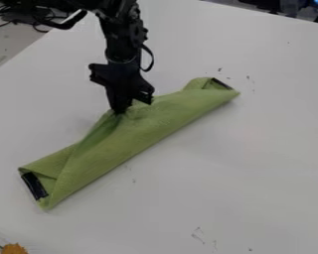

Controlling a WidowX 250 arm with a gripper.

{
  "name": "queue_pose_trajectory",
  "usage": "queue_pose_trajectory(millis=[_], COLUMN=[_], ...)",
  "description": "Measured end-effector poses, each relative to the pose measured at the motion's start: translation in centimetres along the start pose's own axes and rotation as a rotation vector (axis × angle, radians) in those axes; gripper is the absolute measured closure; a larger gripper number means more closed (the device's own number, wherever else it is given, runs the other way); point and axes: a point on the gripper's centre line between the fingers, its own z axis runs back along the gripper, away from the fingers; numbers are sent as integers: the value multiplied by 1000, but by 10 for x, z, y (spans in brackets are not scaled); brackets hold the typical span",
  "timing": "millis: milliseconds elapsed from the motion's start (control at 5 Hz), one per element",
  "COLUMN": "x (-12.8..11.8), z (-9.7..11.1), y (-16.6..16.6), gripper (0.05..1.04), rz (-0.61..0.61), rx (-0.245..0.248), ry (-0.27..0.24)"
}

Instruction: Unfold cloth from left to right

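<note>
Your end effector (120, 109): clenched on one folded green cloth (131, 131), edge gathered beneath it, presumably so you can open the layer.

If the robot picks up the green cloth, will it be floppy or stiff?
Probably floppy: the green cloth already puckers into creases near its middle. It looks thin, so it may feel light. Its folded corners might flop open, since they seem just tucked over.

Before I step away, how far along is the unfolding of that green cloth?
Little looks done: the green cloth lies in a narrow folded strip. In hand, the gripper is at its bunched long edge, though I can't tell whether it grips. Remaining, it seems: opening the strip flat across the table.
</note>
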Motion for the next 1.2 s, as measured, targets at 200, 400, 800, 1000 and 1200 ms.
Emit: queue_pose_trajectory(millis=[200,400,800,1000,1200], x=[-4,-18,-71,-89,-100], z=[32,49,45,37,26], y=[-21,-45,-96,-111,-124], gripper=[1011,1011,1012,1012,1012], rz=[3,37,130,159,169], rx=[38,33,-52,-105,-146], ry=[-49,-52,-18,-1,16])
